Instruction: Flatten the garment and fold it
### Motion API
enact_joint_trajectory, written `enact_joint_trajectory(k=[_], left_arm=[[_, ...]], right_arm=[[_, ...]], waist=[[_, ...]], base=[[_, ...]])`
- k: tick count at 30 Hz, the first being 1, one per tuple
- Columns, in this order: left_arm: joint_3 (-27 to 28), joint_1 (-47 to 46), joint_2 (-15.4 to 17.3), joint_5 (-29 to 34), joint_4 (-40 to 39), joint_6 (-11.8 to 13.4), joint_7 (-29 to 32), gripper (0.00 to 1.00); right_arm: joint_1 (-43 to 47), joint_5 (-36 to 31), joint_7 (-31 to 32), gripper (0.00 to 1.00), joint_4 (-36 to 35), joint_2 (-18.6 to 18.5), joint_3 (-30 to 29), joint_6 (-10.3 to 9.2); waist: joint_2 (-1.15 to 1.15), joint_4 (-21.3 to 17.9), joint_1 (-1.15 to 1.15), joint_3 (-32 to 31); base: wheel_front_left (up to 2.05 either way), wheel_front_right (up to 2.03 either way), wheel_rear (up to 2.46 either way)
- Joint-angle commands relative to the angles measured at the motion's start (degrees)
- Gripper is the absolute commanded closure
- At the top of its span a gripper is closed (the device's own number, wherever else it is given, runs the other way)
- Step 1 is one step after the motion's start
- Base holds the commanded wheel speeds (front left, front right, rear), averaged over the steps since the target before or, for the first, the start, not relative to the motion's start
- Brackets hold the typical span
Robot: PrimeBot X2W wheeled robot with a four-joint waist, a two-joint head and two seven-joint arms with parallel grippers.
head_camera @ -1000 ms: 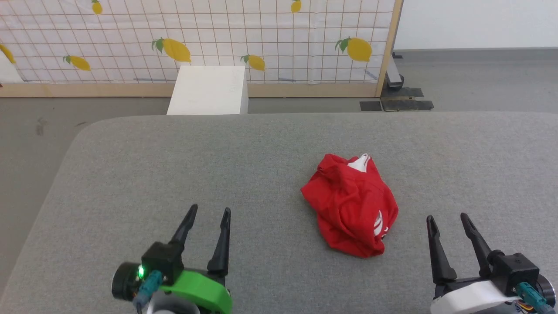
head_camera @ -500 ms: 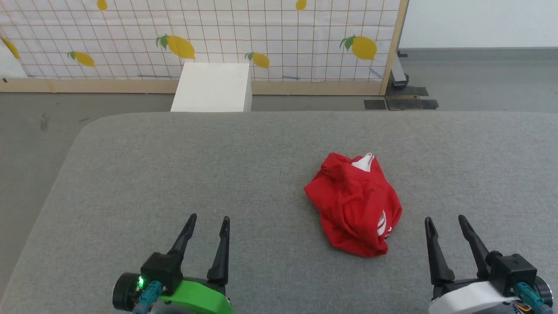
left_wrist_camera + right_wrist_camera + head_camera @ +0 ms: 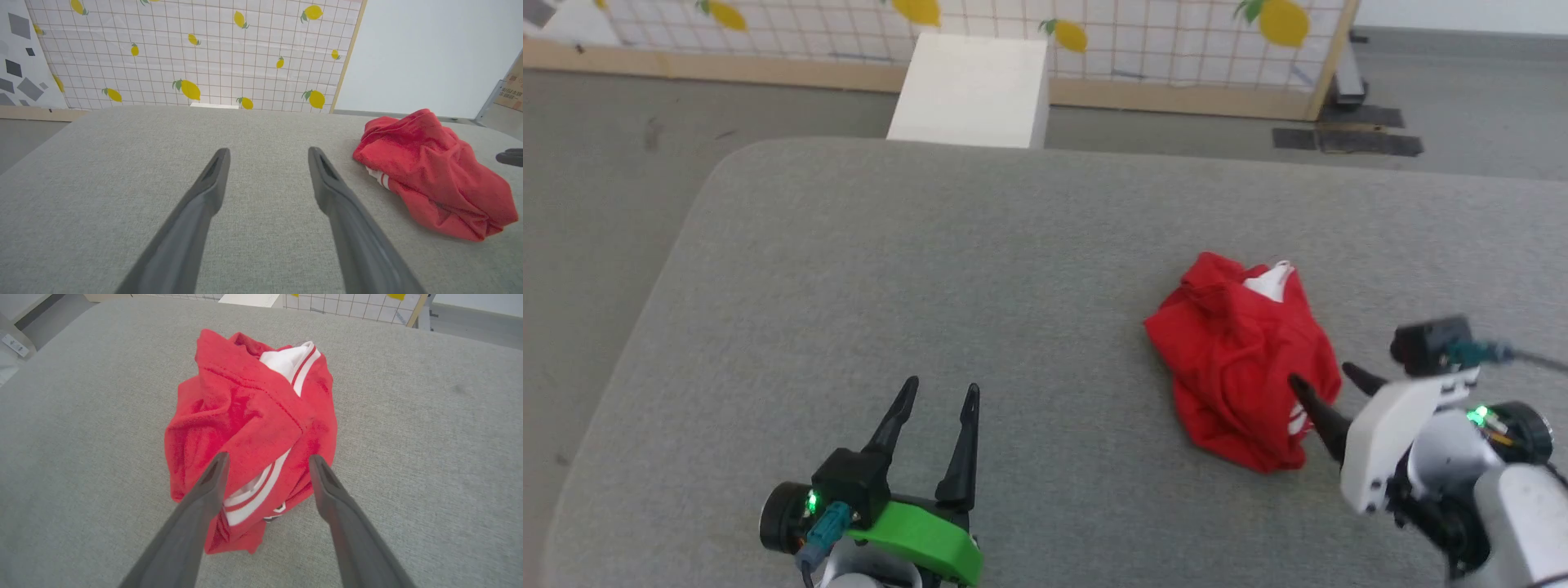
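Note:
The garment (image 3: 1241,359) lies crumpled in a red heap on the grey table (image 3: 931,269), right of centre, with white striped trim showing at its far and near ends. My right gripper (image 3: 1323,380) is open, fingers pointing left at the heap's near right edge. In the right wrist view the garment (image 3: 249,424) sits just beyond that gripper (image 3: 267,457), nothing between the fingers. My left gripper (image 3: 941,390) stands open over bare table at the lower left, well apart from the heap. In the left wrist view the garment (image 3: 433,163) lies to the right of the open left gripper (image 3: 267,152).
A white box (image 3: 972,90) stands on the floor past the table's far edge, in front of a lemon-print screen (image 3: 1176,33). The table's rounded left edge (image 3: 678,253) drops to grey floor. Dark mats (image 3: 1347,139) lie on the floor at far right.
The head camera has tilted down and shifted. My right arm has lowered, turned and swung inward, bringing its open fingers to the heap's near right edge. The left gripper and garment have kept their places.

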Motion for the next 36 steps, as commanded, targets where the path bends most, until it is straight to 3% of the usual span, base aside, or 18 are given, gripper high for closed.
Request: enact_joint_trajectory(k=[1, 7, 14, 15, 16, 28, 36], left_arm=[[0.2, -1.2, -0.5, 0.5, 0.2, -0.4, -0.2, 0.00], [0.7, -2.1, -1.2, 1.1, 0.7, -1.1, -0.2, 0.00], [0.7, -2.8, -1.7, 1.4, 1.3, -1.4, -0.2, 0.00], [0.7, -2.8, -1.7, 1.4, 1.3, -1.4, -0.2, 0.00], [0.8, -2.7, -1.7, 1.4, 1.4, -1.4, -0.2, 0.00], [0.9, -2.1, -1.9, 1.3, 2.5, -1.6, -0.2, 0.00], [0.4, -1.6, -1.9, 0.6, 2.4, -1.4, -0.2, 0.00]], right_arm=[[-2.4, 2.1, 3.0, 0.00, 0.4, -0.4, -0.3, -0.09], [-7.9, 2.9, 12.9, 0.00, 4.4, -1.1, -3.5, -0.09], [-9.7, 2.1, 15.0, 0.00, 8.2, -0.7, -2.9, -0.09], [-9.6, 2.1, 14.6, 0.45, 8.6, -0.7, -2.7, -0.09], [-9.6, 2.1, 14.3, 0.98, 8.8, -0.7, -2.4, -0.09], [-10.8, -0.9, 3.9, 1.00, 1.9, -2.0, 4.1, -0.09], [-9.8, -4.4, 2.1, 1.00, 0.0, 0.1, 19.3, -0.09]], waist=[[0.00, 3.3, 0.00, 2.8], [0.00, 6.3, 0.00, 4.6], [0.00, 8.4, 0.00, 5.6], [0.00, 8.5, 0.00, 5.6], [0.00, 8.5, 0.00, 5.5], [0.00, 7.2, 0.00, 2.4], [0.00, 7.6, 0.00, 2.0]], base=[[0.00, 0.00, 0.00], [0.00, 0.00, 0.00], [0.00, 0.00, 0.00], [0.00, 0.00, 0.00], [0.00, 0.00, 0.00], [0.00, 0.00, 0.00], [0.00, 0.00, 0.00]])
